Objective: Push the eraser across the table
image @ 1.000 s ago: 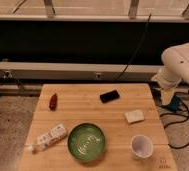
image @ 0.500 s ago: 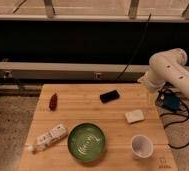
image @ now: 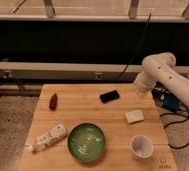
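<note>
The eraser [image: 109, 96], a small flat black block, lies on the far middle part of the light wooden table [image: 83, 112]. My white arm reaches in from the right. Its gripper [image: 141, 87] hangs over the table's far right corner, a short way to the right of the eraser and slightly behind it, apart from it. A pale beige block [image: 134, 116] lies in front of the gripper, near the right edge.
A green bowl [image: 87, 142] sits at the front middle, with a white cup [image: 141, 146] to its right. A white object [image: 49, 137] lies at the front left, a small red item [image: 53, 101] at the far left. A blue box [image: 170, 102] and cables lie on the floor at right.
My arm has swung leftward from beyond the table's right side, and the gripper now hangs over the table's far right corner, closer to the eraser. The objects have not moved.
</note>
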Robot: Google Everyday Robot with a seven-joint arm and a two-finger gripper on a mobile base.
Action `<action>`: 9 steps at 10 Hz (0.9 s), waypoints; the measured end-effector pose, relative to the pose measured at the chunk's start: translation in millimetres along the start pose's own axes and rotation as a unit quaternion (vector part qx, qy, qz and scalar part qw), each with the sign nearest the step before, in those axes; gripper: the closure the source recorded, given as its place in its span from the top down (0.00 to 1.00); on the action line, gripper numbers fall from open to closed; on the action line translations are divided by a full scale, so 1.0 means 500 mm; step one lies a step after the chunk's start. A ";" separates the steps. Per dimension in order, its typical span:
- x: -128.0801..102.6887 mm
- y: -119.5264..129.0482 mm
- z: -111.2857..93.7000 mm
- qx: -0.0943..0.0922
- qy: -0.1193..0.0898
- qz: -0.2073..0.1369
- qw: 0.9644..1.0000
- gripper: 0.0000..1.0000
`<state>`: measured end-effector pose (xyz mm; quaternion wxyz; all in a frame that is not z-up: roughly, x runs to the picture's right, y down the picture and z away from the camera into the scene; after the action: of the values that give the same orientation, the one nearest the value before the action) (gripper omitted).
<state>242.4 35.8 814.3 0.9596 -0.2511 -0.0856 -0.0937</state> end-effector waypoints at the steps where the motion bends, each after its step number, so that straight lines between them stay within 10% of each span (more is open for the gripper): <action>1: -0.008 -0.010 0.022 -0.003 -0.005 -0.003 1.000 0.11; 9: -0.075 -0.084 0.126 -0.005 -0.007 -0.032 0.999 0.11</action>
<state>189.4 36.6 880.3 0.9541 -0.2541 -0.0997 -0.1235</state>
